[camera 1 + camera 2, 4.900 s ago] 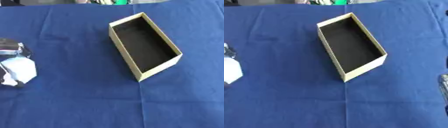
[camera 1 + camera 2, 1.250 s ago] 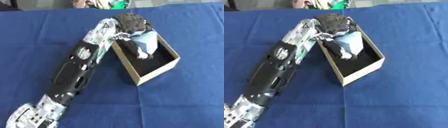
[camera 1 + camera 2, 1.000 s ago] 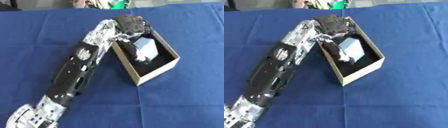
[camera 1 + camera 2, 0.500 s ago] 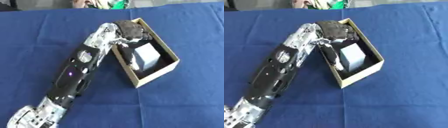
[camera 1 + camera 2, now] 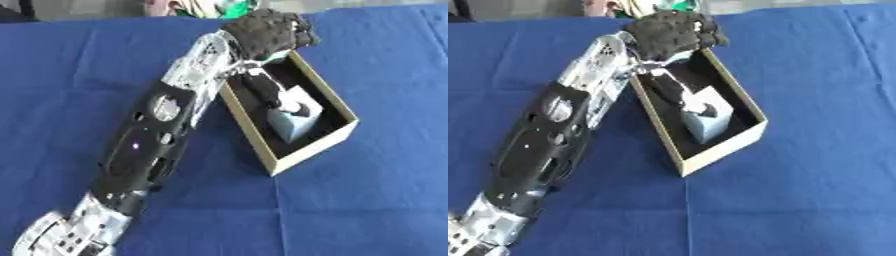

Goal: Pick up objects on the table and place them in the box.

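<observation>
Box, open-topped with tan walls and a dark inside, lies askew on the blue-covered desk, and its nearest corner points toward the robot, well below the left robot hand. Inside it, just below that robot hand, rests a pale grey-white object of blocky, folded shape, in the near half of the box clear of the right wall. A dark, slender part runs from the robot hand down to the object's upper edge; whether it is a thumb, a finger or part of the object cannot be told. The left arm, black with silver joints, comes in from the lower left corner and slants up past the box's left wall. At its end the left robot hand hangs over the far end of the box with its back toward the camera and its fingers curled inward; they close on nothing that shows. Beyond the robot hand, at the desk's far edge, some green and white shapes show. The right robot hand shows in neither view.
</observation>
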`<control>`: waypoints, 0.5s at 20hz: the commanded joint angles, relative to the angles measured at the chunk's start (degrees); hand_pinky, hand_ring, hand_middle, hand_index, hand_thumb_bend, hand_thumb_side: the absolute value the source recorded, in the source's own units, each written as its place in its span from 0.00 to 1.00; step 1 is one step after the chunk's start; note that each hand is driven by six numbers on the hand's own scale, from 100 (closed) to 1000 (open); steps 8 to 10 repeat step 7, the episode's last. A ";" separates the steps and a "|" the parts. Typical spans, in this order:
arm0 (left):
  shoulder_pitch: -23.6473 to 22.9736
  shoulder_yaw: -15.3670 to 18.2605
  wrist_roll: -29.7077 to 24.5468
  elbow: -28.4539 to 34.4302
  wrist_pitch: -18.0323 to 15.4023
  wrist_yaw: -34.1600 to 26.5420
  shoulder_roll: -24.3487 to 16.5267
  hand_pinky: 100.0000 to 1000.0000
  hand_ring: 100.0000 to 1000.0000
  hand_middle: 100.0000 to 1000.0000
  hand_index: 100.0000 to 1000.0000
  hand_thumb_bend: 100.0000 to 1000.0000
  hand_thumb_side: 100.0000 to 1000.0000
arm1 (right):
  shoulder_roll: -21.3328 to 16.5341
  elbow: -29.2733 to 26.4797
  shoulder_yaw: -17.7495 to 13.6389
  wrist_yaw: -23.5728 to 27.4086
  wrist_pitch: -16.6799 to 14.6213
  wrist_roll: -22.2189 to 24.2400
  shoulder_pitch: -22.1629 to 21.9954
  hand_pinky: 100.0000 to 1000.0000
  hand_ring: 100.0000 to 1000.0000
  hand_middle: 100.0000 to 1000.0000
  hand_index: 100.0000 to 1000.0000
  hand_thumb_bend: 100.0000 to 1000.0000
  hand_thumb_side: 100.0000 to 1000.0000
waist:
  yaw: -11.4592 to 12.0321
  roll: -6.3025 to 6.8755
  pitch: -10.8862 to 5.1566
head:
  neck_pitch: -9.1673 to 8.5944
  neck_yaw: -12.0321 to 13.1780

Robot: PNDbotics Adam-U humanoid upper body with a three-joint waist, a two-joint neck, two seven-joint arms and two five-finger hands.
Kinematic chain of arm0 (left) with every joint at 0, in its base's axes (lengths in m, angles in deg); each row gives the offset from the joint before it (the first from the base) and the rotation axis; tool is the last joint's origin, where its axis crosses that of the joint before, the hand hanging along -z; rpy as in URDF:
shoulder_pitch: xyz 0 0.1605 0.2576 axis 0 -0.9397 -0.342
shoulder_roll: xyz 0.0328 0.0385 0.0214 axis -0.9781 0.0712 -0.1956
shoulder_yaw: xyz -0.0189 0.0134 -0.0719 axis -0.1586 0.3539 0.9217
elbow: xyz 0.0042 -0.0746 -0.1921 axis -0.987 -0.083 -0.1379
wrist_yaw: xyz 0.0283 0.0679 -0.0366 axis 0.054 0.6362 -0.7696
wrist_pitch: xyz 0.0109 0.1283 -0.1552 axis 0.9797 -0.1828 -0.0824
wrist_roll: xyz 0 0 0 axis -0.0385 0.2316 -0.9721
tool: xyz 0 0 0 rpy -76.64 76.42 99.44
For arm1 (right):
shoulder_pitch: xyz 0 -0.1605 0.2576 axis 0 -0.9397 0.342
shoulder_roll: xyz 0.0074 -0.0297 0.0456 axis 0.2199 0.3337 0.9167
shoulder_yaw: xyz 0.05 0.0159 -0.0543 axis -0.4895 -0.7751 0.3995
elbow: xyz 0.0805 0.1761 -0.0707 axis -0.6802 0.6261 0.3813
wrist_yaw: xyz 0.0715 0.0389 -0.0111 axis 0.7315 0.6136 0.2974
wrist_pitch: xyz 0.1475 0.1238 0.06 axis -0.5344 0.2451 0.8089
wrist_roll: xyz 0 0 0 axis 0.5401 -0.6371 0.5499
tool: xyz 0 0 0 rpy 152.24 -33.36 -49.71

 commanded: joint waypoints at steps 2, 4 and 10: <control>1.74 0.96 4.37 3.57 2.17 0.47 -1.61 0.74 0.90 0.82 0.91 0.62 0.84 | -1.03 -0.64 -0.45 -0.44 0.02 -0.25 0.28 0.70 0.85 0.56 0.81 0.00 1.00 | 0.18 0.42 -0.98 | -0.45 -0.24; 1.64 1.34 5.22 5.93 3.29 -0.10 -2.30 0.74 0.89 0.81 0.90 0.61 0.84 | -1.15 -0.64 -0.58 -0.48 -0.08 -0.40 0.22 0.70 0.85 0.56 0.81 0.00 1.00 | 0.38 0.42 -1.05 | -0.29 -0.52; 1.01 2.81 7.33 11.14 6.55 -3.31 -4.37 0.72 0.85 0.79 0.88 0.50 0.85 | -1.70 -0.64 -0.97 -0.60 -0.32 -0.82 -0.12 0.69 0.85 0.57 0.81 0.00 1.00 | 1.17 0.46 -1.27 | 0.46 -1.48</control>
